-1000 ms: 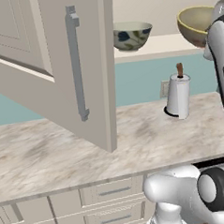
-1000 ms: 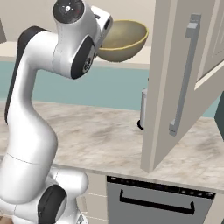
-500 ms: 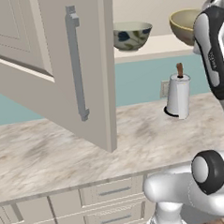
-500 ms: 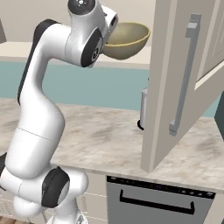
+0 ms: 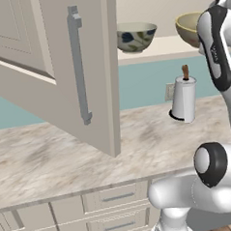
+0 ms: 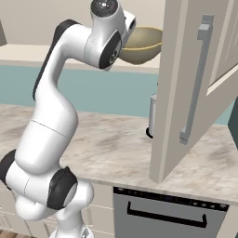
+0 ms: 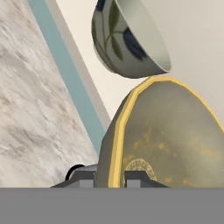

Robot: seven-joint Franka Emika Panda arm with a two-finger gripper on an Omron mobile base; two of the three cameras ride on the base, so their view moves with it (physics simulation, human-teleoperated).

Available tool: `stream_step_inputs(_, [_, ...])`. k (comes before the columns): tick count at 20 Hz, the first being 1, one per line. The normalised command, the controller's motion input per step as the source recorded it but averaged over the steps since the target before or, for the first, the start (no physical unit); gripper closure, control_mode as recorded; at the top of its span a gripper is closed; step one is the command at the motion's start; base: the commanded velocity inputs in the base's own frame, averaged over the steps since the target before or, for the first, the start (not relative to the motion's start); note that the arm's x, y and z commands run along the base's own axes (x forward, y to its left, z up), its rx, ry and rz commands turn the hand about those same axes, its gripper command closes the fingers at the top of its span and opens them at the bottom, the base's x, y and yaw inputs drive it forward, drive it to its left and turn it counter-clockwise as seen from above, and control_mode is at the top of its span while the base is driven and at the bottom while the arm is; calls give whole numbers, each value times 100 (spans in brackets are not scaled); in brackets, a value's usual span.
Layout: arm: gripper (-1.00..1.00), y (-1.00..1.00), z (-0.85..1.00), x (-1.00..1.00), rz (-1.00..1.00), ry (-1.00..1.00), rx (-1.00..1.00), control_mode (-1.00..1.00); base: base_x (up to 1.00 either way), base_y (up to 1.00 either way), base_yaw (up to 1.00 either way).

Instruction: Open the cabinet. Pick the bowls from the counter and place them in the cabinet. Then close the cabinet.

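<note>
End effector (image 7: 117, 177): clamped on the rim of the tan-yellow bowl (image 7: 166, 135) — held up at shelf level.
Floral bowl (image 5: 136, 36): sitting on the cabinet shelf (image 5: 181, 44), beside the held one.
Cabinet door (image 5: 56, 68): swung open over the counter (image 5: 62, 159).
Paper-towel roll (image 5: 183, 99): upright on the counter.

Marbled stone counter (image 5: 52, 160), glossy bowls (image 5: 136, 36)
</note>
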Motion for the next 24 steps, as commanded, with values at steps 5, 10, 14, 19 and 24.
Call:
stream_step_inputs(5, [100,-19,-22,46,0,0,0,-100,0,0,0])
stream_step_inputs(10, [100,-6,-13,58,1,2,0,-100,0,0,0])
stream_step_inputs(14, [100,-6,-5,62,1,0,0,-100,0,0,0])
stream_step_inputs(19, [100,-22,0,57,1,0,0,-100,0,0,0])
stream_step_inputs(24, [100,-25,0,50,0,1,0,-100,0,0,0])
